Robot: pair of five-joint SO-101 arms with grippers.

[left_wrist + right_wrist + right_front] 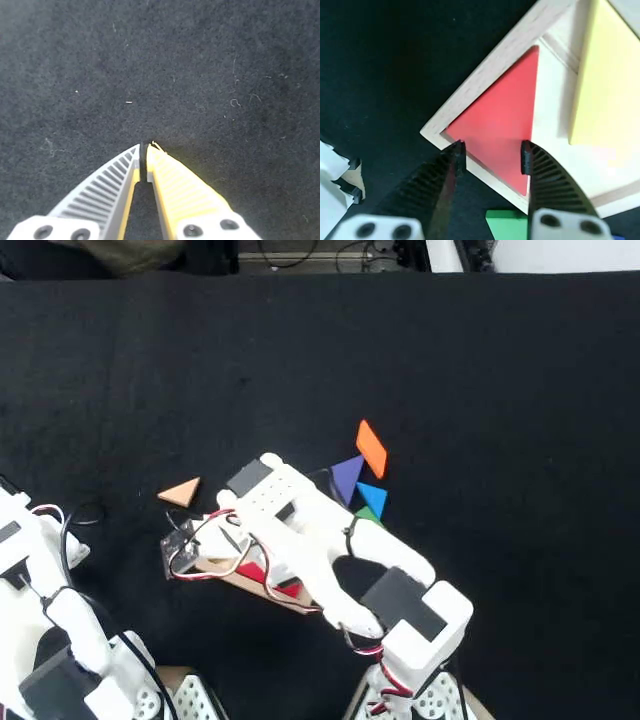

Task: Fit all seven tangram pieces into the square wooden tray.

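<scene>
Nearest the bases, the left end effector point(146, 150) hangs over bare black bench point(200, 75), jaws closed tip to tip with nothing between them, seemingly parked out of the way while the other arm works. Just beyond, the right end effector point(492, 152) is poised over a corner of the tray point(490, 67), jaws parted about as wide as the red triangle point(502, 125) beneath them and holding nothing; whether the tips touch it cannot be told. The red triangle lies flat inside the tray, square corner tucked into the tray's corner, long edge facing the interior, probably placed so to leave the middle free. Bare tray floor separates it from the yellow piece point(605, 85), also in the tray. A green piece point(507, 222) waits just outside the rim. Farther out on the bench sit a blue triangle point(371, 497), a purple triangle point(347, 475) and an orange parallelogram point(371, 448), its long axis running roughly away from the arms. A tan triangle point(181, 492) lies apart on the other side, pointing sideways away from the cluster. Five pieces appear to remain unplaced.
</scene>
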